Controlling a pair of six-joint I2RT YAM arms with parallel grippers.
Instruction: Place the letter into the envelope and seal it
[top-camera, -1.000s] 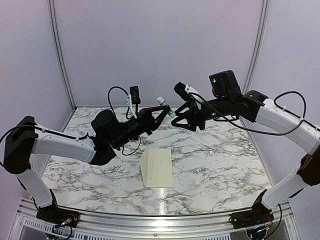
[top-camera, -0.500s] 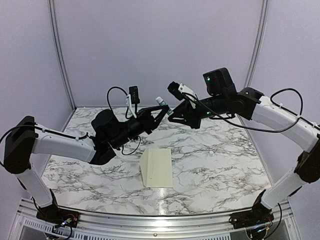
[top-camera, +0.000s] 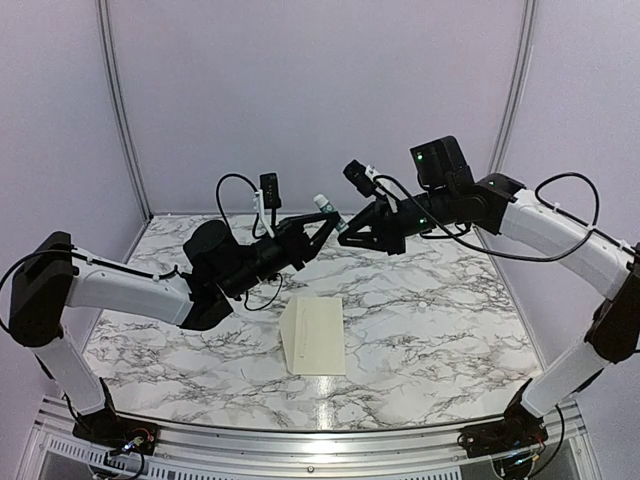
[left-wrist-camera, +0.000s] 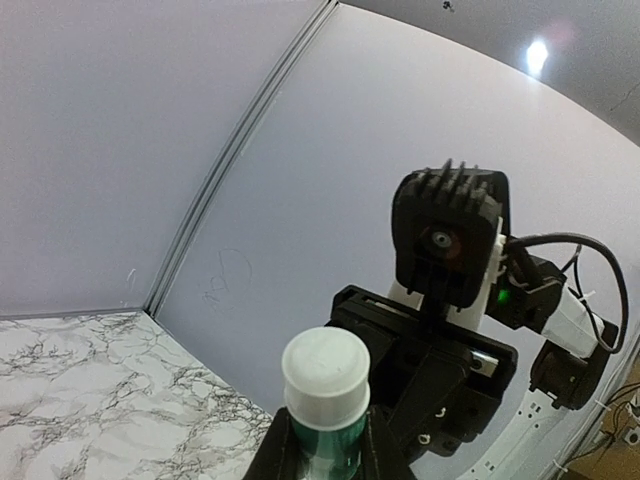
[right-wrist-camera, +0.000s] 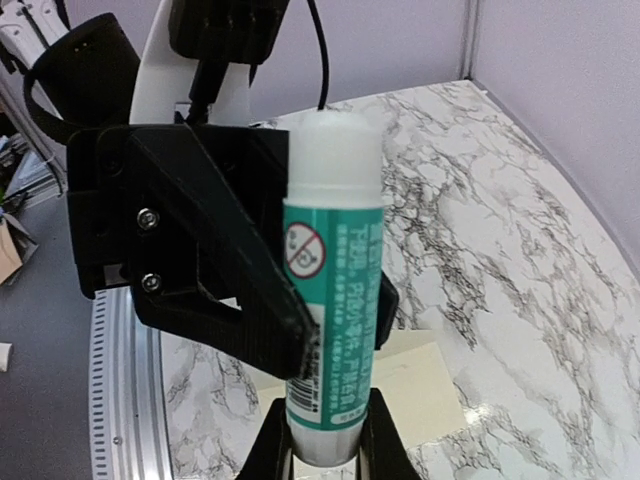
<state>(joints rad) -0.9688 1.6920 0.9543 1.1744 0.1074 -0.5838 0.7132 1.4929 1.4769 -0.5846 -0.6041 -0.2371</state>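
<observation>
Envelope (top-camera: 318, 337), top view: flat near the middle of marble table (top-camera: 450, 320). No letter seen apart from it, so probably already inside; sealing judged still to do. Left gripper (top-camera: 322, 224) and right gripper (top-camera: 346, 229) meet aloft on glue tube (top-camera: 326, 208).
Left wrist: fingers pinch tube body, cap (left-wrist-camera: 325, 368) on.
Right wrist: fingers clamp tube's near end.

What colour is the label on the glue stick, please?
Green with white print on the glue stick; the right wrist view shows it best.
</observation>
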